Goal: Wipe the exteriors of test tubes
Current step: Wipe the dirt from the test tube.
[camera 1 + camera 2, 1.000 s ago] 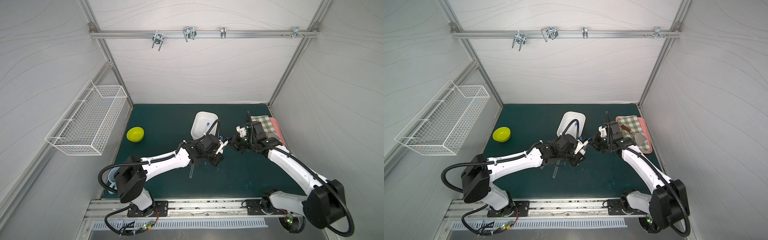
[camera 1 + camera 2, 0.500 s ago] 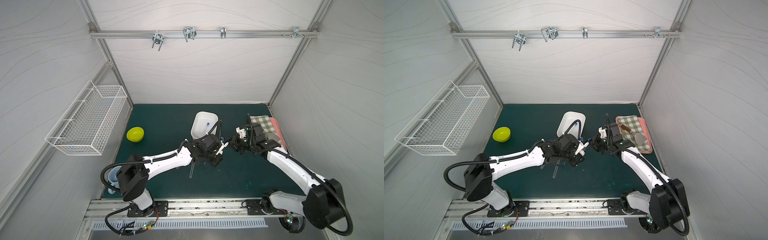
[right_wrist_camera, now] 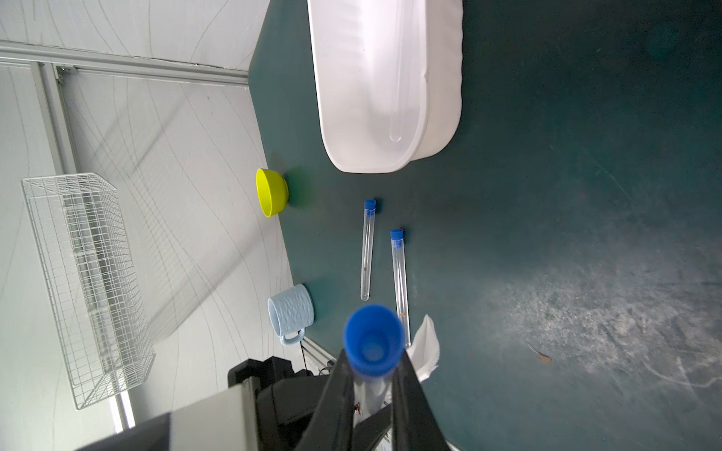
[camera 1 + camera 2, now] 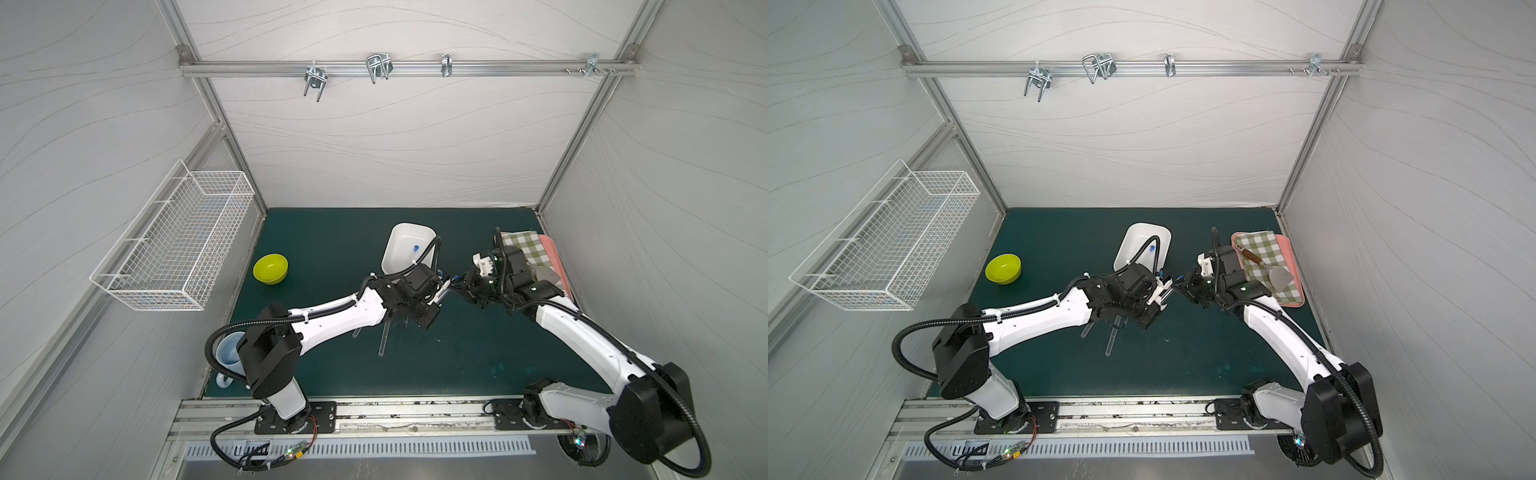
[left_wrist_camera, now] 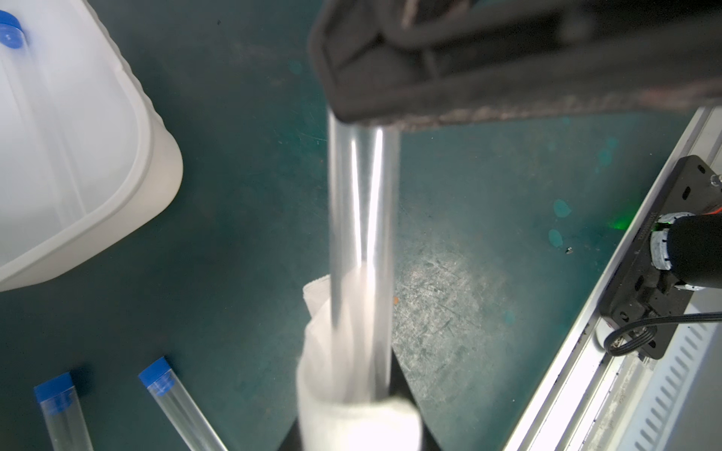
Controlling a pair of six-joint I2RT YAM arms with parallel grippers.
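Test tube (image 5: pixel 361 195) held off the counter (image 4: pixel 332 249), capped end pinched by the right fingers (image 3: pixel 336 390), axis running 2 to 8 o'clock from above. Left fingers (image 5: pixel 398 377), at 8 o'clock, squeeze the white cloth (image 5: pixel 351 421) around its other end.

Blue-capped test tubes (image 3: pixel 367 254), white cloth (image 5: pixel 351 423), lime bowl (image 4: pixel 270 268)

Robot lab cell: alu frame (image 4: pixel 407 68), white panels (image 4: pixel 395 145).

One test tube (image 5: pixel 361 195) aloft; two tubes (image 3: pixel 367 250) flat.
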